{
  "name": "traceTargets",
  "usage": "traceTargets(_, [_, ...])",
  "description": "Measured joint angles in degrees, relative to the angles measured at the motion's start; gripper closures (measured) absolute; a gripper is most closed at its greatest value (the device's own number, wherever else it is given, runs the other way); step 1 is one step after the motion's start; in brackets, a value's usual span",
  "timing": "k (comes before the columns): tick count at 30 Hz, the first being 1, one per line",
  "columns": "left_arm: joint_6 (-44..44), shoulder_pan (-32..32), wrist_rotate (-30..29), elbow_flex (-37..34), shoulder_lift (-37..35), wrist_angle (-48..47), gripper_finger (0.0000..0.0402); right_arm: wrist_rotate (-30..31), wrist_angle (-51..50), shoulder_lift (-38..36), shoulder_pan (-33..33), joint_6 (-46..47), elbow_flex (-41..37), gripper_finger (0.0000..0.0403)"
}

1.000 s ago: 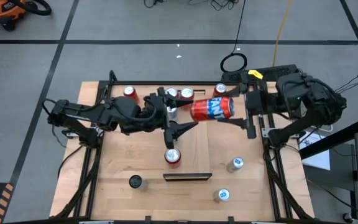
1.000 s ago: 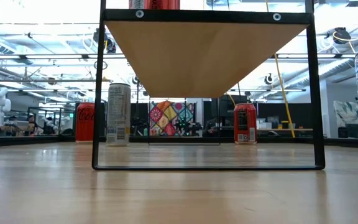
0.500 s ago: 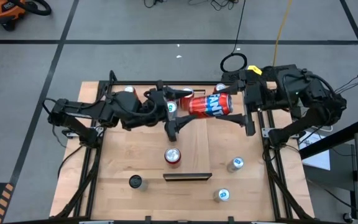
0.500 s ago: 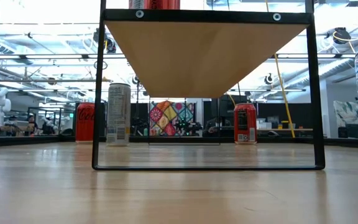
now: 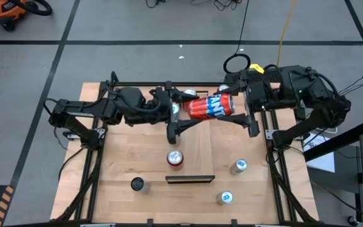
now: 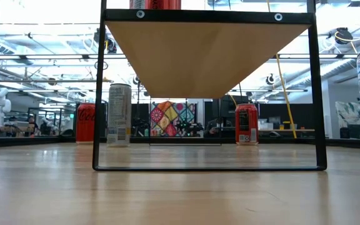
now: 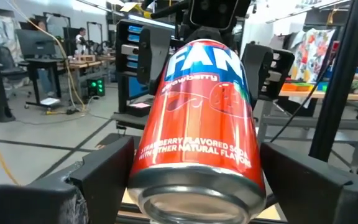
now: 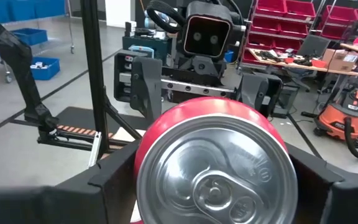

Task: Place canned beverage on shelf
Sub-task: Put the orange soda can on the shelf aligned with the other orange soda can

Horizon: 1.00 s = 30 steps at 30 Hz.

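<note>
The red strawberry Fanta can [image 5: 210,106] hangs on its side in the air above the far part of the worktop [image 5: 131,157], its long axis running across from one arm to the other, level or nearly so. Both arms meet it end-on. The left gripper [image 5: 176,108] has its fingers [image 7: 107,171] spread to either side of the can's bottom end and appears to be pressed against it, so I judge it to be gripping there. The right gripper [image 5: 243,101] faces the pull-tab end, its fingers [image 8: 114,177] likewise straddling the can close against its sides; whether it is squeezing or only alongside I cannot quite tell, though it looks closed on the can. So the can is bridged between the two, neither arm clearly nearer.

The shelf [image 6: 205,53] stands below the held can, its pale board raised on a black frame; from above the board's top shows, with a red-topped can [image 5: 175,157] standing on it. To reach the shelf the held can must be lowered and turned upright, which I judge calls for one arm letting go first
</note>
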Motion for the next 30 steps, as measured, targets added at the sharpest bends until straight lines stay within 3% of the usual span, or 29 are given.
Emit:
traceTargets(14, [-1.2,-0.1,1.3,0.0,0.0,-0.6,0.0053,-2.3,2.5,1.5,-0.7,1.2,0.0,0.0125])
traceTargets(23, [-0.9,-0.1,0.8,0.0,0.0,-2.1,0.0108,-2.6,2.5,1.9,-0.7,1.8,0.0,0.0125])
traceTargets(30, [-1.1,-0.2,-0.6,0.0,0.0,-2.0,0.0111,-2.8,2.5,2.1,-0.7,3.0,0.0,0.0124])
